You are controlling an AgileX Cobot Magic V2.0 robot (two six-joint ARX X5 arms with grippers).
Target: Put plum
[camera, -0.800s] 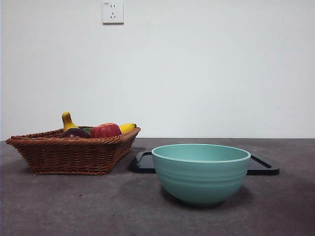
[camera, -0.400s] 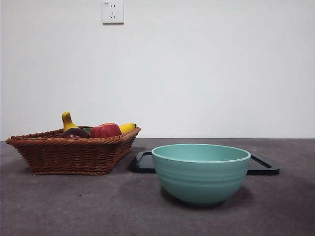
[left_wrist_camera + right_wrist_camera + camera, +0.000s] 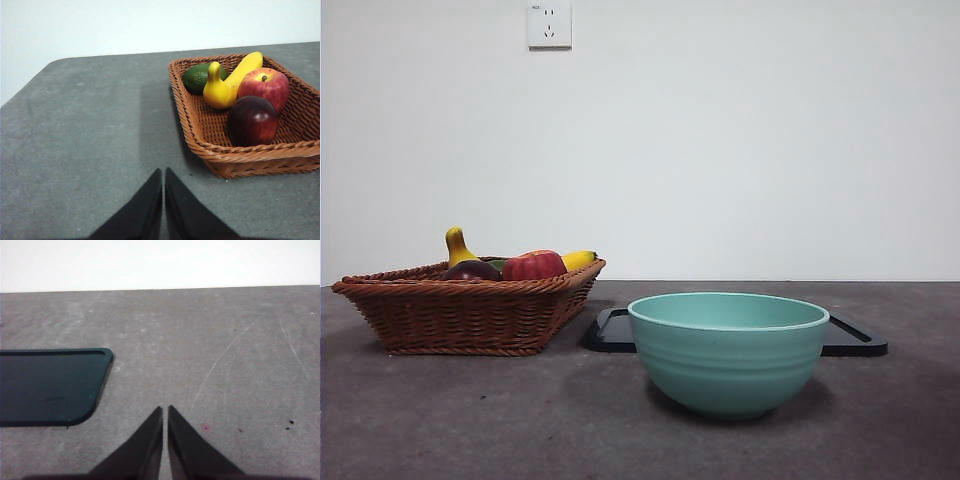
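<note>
The plum (image 3: 253, 120) (image 3: 472, 270), dark maroon and glossy, lies in the brown wicker basket (image 3: 250, 156) (image 3: 460, 310) beside a red apple (image 3: 264, 87) (image 3: 534, 265). My left gripper (image 3: 163, 172) is shut and empty over bare table, a short way from the basket's near corner. My right gripper (image 3: 165, 410) is shut and empty over the grey table, beside the corner of a black tray (image 3: 47, 386). Neither arm shows in the front view.
The basket also holds a yellow banana, a yellow pear and a green avocado (image 3: 199, 77). A teal bowl (image 3: 728, 350) stands at the front centre, with the black tray (image 3: 855, 336) behind it. A white wall with a socket (image 3: 549, 24) closes the back.
</note>
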